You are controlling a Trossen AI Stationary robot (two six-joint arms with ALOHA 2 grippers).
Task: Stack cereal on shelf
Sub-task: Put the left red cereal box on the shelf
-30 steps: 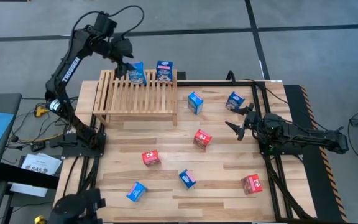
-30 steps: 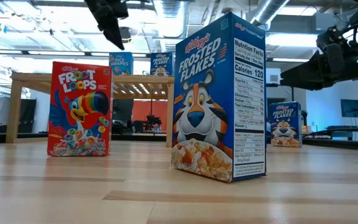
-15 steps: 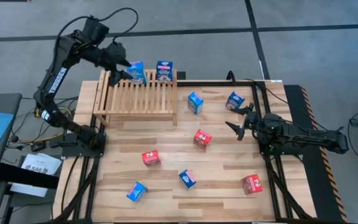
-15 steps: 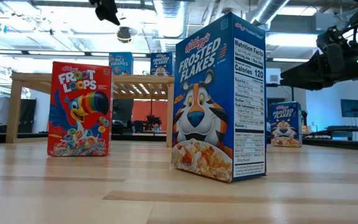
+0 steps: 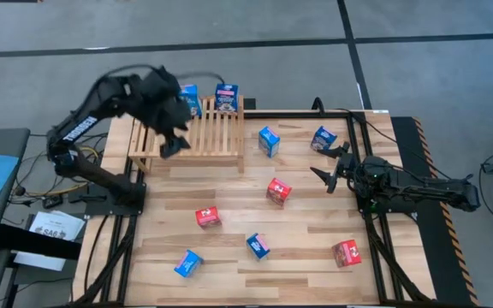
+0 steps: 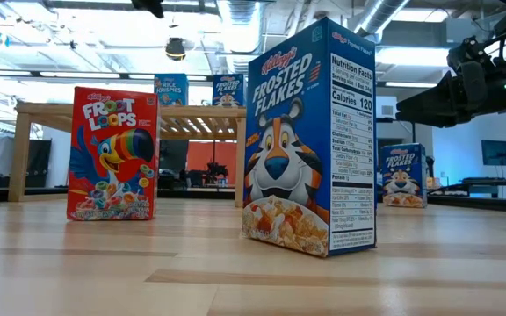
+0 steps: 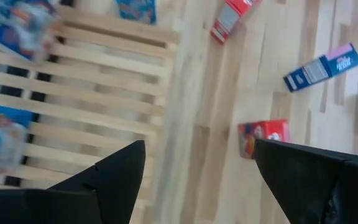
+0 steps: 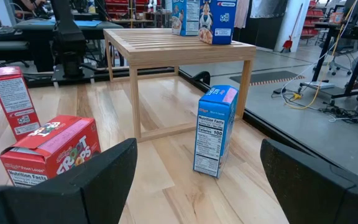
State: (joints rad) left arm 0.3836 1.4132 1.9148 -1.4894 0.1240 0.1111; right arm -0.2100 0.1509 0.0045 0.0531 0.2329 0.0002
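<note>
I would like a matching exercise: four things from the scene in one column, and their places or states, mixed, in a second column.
Things:
1. left gripper
2. right gripper
3. two blue boxes
4. red Froot Loops box

Places or states:
A. standing on the shelf
B. open, above the shelf
C. standing on the table, upright
D. open, waiting over the table's right side

Pairs: 1-B, 2-D, 3-A, 4-C

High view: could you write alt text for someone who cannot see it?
Seen from above, the left gripper hangs open and empty over a slatted wooden shelf holding two blue cereal boxes. Seven more red and blue boxes stand scattered on the plank table, where the right gripper waits open.
</note>
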